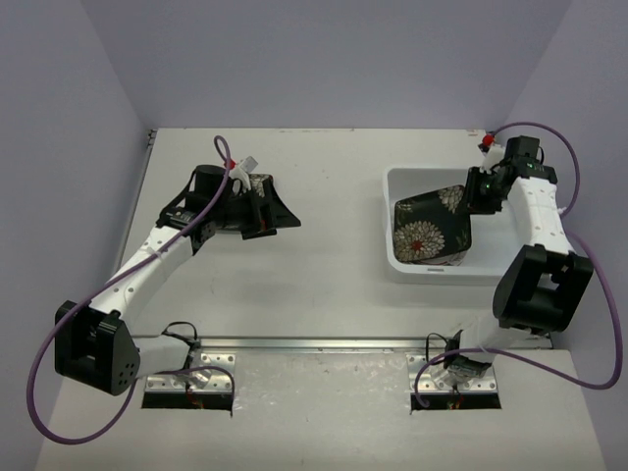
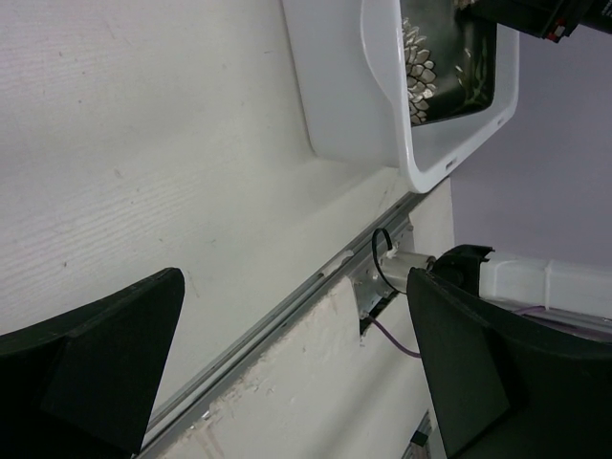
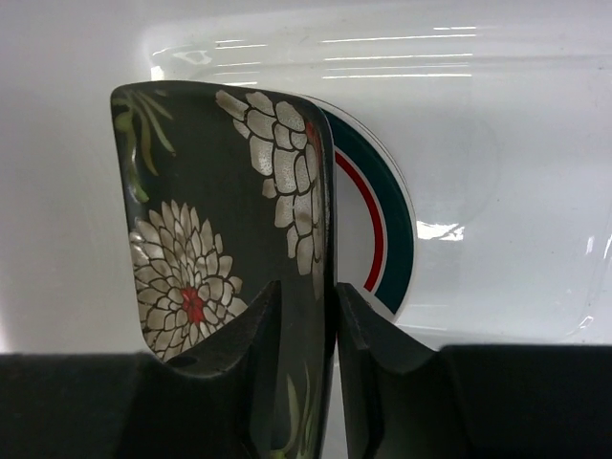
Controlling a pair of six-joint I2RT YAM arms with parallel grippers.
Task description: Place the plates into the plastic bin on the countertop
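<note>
The white plastic bin [image 1: 424, 174] stands on the right of the countertop [image 1: 334, 285]. My right gripper [image 1: 478, 196] reaches into the bin and is shut on the rim of a square black plate [image 1: 430, 231] with chrysanthemum flowers, holding it tilted on edge. In the right wrist view the gripper [image 3: 306, 292] pinches this plate [image 3: 201, 220], and a round white plate with a teal and red rim [image 3: 387, 239] lies beneath it on the bin floor. My left gripper [image 1: 267, 208] is open and empty over the left of the countertop.
The metal rail [image 1: 324, 343] runs along the front edge; it also shows in the left wrist view [image 2: 287, 306]. That view shows the open fingers [image 2: 96, 368], the bin [image 2: 421, 163] and the black plate [image 2: 449, 57] inside it. Purple cables loop beside both arms.
</note>
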